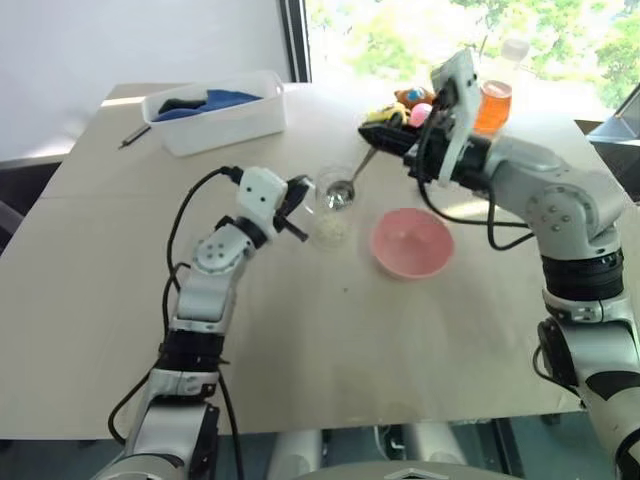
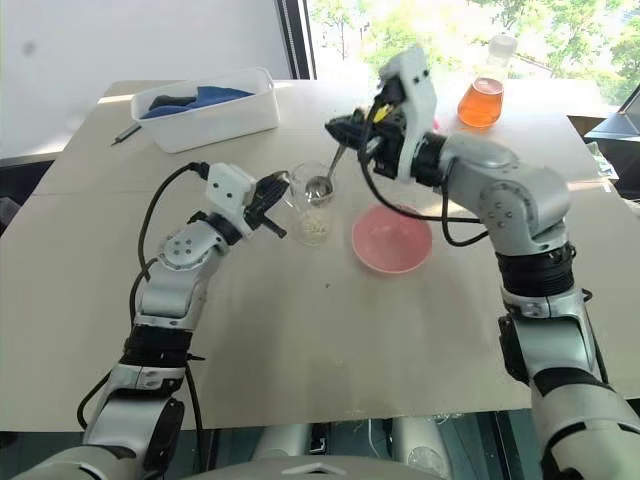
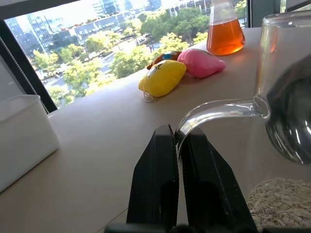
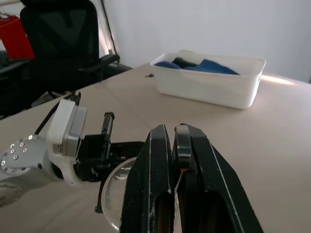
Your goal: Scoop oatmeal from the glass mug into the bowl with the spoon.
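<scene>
the spoon handle's top end disappears between the right gripper fingers, so how far it runs in there is anyone's guess, and in the right wrist view the mug is just a sliver of rim peeking past those fingers and cut by the picture's edge. in the left wrist view the mug's body runs off the edge, the oatmeal heap is clipped at the corner, and the spoon bowl is a dark blurry blob through the glass. the toys behind the right arm are mostly blocked in the left eye view, and the thing by the white tub, maybe a pen, is too small to call.
</scene>
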You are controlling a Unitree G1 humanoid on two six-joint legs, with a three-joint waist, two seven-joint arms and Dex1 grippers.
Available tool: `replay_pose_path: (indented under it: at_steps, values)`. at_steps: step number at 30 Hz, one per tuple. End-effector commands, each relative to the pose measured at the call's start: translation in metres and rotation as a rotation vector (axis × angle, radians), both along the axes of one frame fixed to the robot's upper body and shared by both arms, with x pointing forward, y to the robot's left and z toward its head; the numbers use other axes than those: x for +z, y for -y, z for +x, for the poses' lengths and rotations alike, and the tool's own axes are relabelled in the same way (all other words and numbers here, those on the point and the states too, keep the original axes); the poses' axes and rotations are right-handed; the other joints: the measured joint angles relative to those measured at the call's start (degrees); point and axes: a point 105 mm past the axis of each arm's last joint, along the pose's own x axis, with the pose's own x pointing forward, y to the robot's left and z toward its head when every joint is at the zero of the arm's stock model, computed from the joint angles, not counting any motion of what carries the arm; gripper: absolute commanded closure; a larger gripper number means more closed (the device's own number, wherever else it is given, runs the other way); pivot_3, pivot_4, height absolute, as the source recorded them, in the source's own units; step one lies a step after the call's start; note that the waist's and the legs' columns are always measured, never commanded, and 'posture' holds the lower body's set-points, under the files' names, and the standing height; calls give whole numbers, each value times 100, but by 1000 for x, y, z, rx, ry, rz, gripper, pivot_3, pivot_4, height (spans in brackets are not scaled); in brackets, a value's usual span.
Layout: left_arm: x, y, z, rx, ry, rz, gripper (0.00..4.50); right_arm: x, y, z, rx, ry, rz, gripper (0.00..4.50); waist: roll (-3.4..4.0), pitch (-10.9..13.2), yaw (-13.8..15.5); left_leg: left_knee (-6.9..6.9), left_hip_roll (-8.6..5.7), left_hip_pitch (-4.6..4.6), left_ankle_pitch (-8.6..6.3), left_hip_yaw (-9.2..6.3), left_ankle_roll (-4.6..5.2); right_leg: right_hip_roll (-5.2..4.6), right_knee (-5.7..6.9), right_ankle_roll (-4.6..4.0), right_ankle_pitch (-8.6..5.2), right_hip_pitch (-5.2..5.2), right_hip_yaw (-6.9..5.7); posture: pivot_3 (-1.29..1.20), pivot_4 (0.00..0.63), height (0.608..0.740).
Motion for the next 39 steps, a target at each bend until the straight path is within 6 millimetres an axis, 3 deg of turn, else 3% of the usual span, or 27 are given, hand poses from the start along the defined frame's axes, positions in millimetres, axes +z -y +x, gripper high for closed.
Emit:
replay_pose_path:
  at_steps: [1, 6, 9, 17, 23, 28, 32, 39]
  values:
    - [19, 8, 0, -24, 102, 22, 4452, -10, -14, -14, 68, -70, -41, 4500, 0, 0, -1, 2, 0, 0, 0, 1, 0, 0, 0, 0, 0, 0, 0, 0, 150, 740]
    - [17, 12, 2, -23, 123, 52, 4452, -23, -16, -14, 45, -177, -28, 4500, 0, 0, 9, 2, -1, -3, 0, 0, 0, -3, -2, 0, 0, 0, -4, 0, 150, 740]
    - [13, 12, 3, -20, 113, 28, 4452, -23, -13, -11, 9, -141, -44, 4500, 0, 0, 14, 2, -1, -4, 0, 0, 0, -6, -2, 0, 0, 0, -6, 0, 150, 740]
    - [9, 18, 2, -46, 107, 20, 4452, 2, -9, 0, -40, 20, -21, 4500, 0, 0, -4, 4, -4, -3, 0, -2, 0, -1, 0, 0, 0, -1, -5, 0, 150, 740]
    - [11, 16, 1, -37, 113, 13, 4452, -25, -12, -2, -20, -5, -93, 4500, 0, 0, 2, 4, -4, -4, 0, -1, 0, -2, -1, 0, 0, -1, -6, 0, 150, 740]
    - [12, 18, 0, -38, 114, 8, 4452, -33, -19, -9, 17, -43, -90, 4500, 0, 0, 1, 5, -4, -4, 0, -1, 0, -2, 1, 0, 0, -2, -5, 0, 150, 740]
    - [11, 17, 0, -37, 110, 11, 4452, -14, -14, -5, -3, -139, 24, 4500, 0, 0, 1, 5, -2, -2, 1, -1, -1, -1, 6, 0, 0, -2, -6, 0, 150, 740]
    - [7, 18, -1, -39, 101, 12, 4452, 1, 6, 9, -83, -236, 117, 4500, 0, 0, 4, 6, -4, -3, 1, 0, -1, -4, 3, 0, 0, -1, -7, 0, 150, 740]
